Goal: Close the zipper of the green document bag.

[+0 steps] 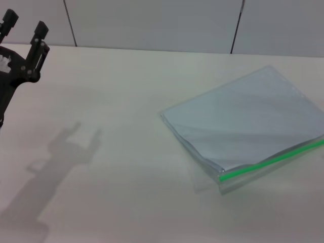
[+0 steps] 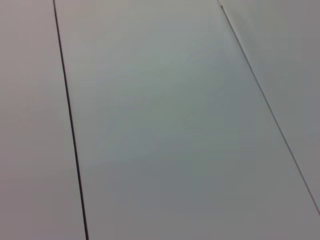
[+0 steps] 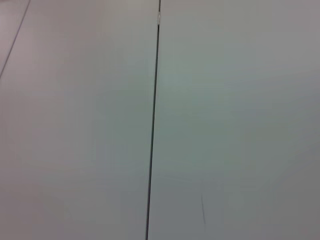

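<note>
The green document bag [image 1: 245,124] lies flat on the table at the right in the head view, a pale blue-grey translucent pouch turned at an angle. Its zipper [image 1: 271,160] is a bright green strip along the near long edge, running off the right side of the view; no slider tab shows. My left gripper [image 1: 24,26] is raised at the far upper left, far from the bag, with its two black fingers spread open and nothing between them. The right gripper is out of view. Both wrist views show only grey wall panels.
The white table [image 1: 116,167] spreads between the left gripper and the bag, with the arm's shadow [image 1: 61,157] on it. Grey wall panels [image 1: 152,23] with dark seams stand behind the table's far edge.
</note>
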{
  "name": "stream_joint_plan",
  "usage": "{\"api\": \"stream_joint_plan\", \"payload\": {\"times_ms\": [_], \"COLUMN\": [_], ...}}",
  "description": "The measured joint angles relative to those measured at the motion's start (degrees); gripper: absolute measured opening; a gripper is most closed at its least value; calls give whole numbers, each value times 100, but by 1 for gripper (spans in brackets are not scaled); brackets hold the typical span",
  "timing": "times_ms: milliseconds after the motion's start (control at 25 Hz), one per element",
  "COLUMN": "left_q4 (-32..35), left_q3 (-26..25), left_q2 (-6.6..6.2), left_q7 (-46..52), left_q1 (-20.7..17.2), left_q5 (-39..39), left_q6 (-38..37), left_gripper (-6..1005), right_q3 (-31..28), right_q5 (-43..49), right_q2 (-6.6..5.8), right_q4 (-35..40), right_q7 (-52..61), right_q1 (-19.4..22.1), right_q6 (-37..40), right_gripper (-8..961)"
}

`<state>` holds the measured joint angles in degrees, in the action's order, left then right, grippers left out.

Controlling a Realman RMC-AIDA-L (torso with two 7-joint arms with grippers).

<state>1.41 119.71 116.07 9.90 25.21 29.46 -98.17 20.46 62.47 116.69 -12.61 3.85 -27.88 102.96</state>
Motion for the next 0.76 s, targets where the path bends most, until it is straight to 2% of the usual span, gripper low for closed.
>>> {"api": "stream_joint_plan", "payload": {"times_ms": [760], "left_q4": [18], "left_q3": [-1], "left_q2": [21], "left_q7": [103], "left_q1": [10], "left_q5": [34], "left_q6": [-10], "left_gripper": [573], "right_q3": [155], "right_q5": [5], "right_q2": [3], "right_q4": [-24], "right_q7": [-43], "right_q1": [-76], "right_q6": [36], "right_gripper": [868]}}
